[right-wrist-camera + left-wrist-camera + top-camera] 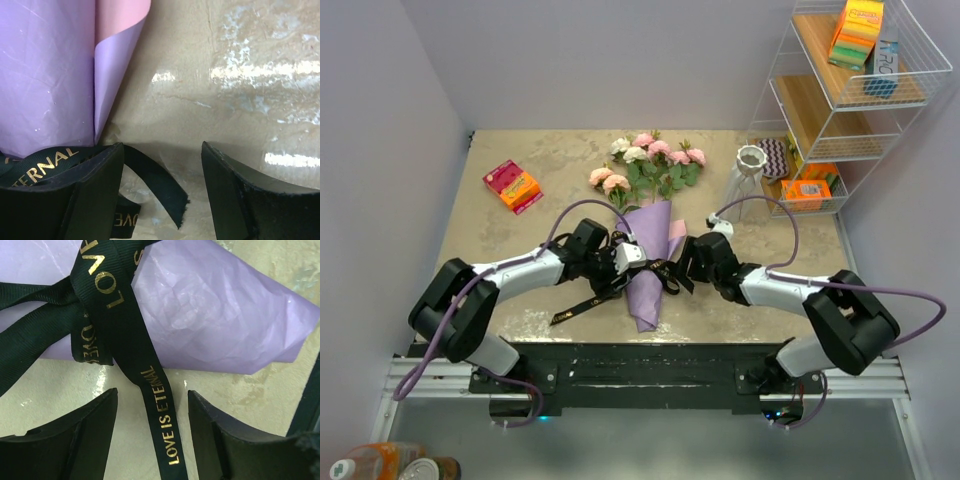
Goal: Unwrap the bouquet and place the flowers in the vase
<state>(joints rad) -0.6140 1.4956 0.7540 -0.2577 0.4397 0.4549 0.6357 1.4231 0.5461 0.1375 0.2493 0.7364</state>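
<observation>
Unwrapping: left gripper (152,395) and right gripper (162,146) are hovering wide-fingered, empty, likely needing to pinch the black gold-lettered ribbon (120,335) binding the purple paper-cone bouquet (650,265).

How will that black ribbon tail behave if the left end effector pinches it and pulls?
Probably floppy: the ribbon lies flat and bends limply on the table. Its ribbed weave should give the pads decent grip, though it looks thin. It is tied around the purple paper cone, so pulling may drag the light cone along rather than loosen the knot.
</observation>
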